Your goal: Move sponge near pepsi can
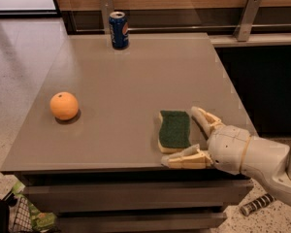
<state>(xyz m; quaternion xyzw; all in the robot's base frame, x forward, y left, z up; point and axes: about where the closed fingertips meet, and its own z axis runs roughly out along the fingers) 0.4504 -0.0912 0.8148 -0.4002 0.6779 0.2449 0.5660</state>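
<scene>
We find the gripper (180, 138) at the near right corner of the table (136, 72). Its fingers (206, 121) are spread wide, flanking the right side and near edge of the sponge (174, 129) and clasping nothing. The sponge lies flat, green side up. The pepsi can (119, 30) stands upright at the far edge, well apart from the sponge. An orange (64, 106) sits to the left

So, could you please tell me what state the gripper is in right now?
Gripper: open, at the near right edge of the grey table, fingers spread around the flat green-topped yellow foam sponge, not gripping it.
</scene>
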